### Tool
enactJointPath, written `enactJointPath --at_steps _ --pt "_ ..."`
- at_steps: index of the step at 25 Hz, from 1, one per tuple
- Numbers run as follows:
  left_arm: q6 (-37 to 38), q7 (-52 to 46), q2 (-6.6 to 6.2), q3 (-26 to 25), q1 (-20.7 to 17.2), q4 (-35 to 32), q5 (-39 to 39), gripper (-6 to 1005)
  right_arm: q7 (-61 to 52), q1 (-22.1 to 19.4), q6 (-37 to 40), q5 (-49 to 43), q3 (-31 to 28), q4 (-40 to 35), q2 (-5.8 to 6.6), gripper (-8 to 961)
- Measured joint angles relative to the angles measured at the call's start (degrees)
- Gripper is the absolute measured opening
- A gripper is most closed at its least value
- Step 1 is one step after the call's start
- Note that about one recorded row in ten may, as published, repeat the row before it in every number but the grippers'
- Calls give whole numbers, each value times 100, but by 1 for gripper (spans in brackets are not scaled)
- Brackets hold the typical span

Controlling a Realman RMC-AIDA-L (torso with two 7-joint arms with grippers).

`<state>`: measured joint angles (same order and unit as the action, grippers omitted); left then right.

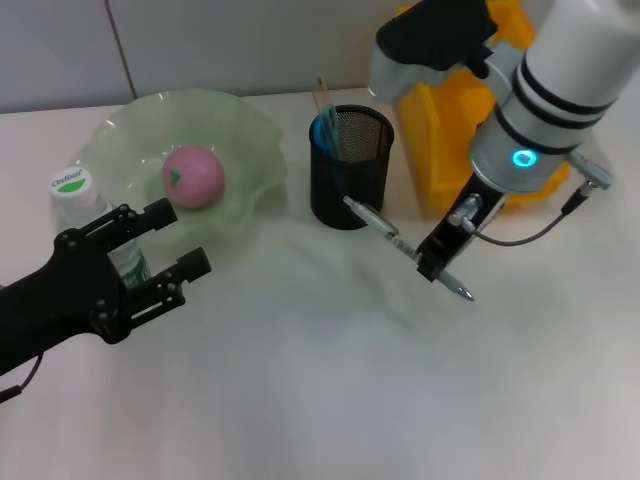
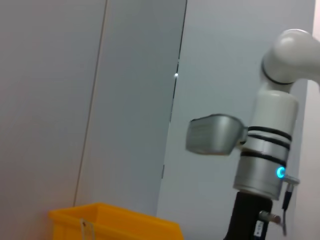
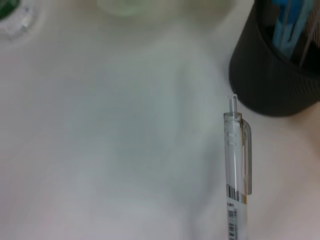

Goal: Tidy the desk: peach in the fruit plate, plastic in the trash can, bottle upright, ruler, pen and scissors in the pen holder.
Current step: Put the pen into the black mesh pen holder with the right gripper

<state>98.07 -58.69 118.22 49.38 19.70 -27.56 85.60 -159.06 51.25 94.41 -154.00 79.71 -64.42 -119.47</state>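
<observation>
We are seeing the pen point(image 1: 405, 247) slanting above the table's point(image 1: 320, 400) middle, its clicker end beside the pen holder point(image 1: 350, 165) near the far edge; the right gripper point(image 1: 438, 255) is grasping it. The left gripper point(image 1: 165, 245), fingers spread, is hovering by the bottle point(image 1: 85, 205).

You can see dark lettering on the bottle cap point(image 1: 71, 181), partly readable; the pen point(image 3: 236, 192) carries a barcode.

peach point(image 1: 194, 177) in plate point(image 1: 120, 135), holder point(image 1: 349, 170) right, bin point(image 1: 450, 140) beyond, bottle point(image 1: 85, 205) left
</observation>
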Motion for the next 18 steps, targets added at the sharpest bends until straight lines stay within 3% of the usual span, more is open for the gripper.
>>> enactJointPath --at_steps 9,18 --pt "-35 -1 0 -142 -65 79 1 709 499 -665 -331 588 63 -1022 0 136" --pt "-81 -2 -3 -181 -85 156 1 709 859 -808 -914 1046 37 -1358 9 139"
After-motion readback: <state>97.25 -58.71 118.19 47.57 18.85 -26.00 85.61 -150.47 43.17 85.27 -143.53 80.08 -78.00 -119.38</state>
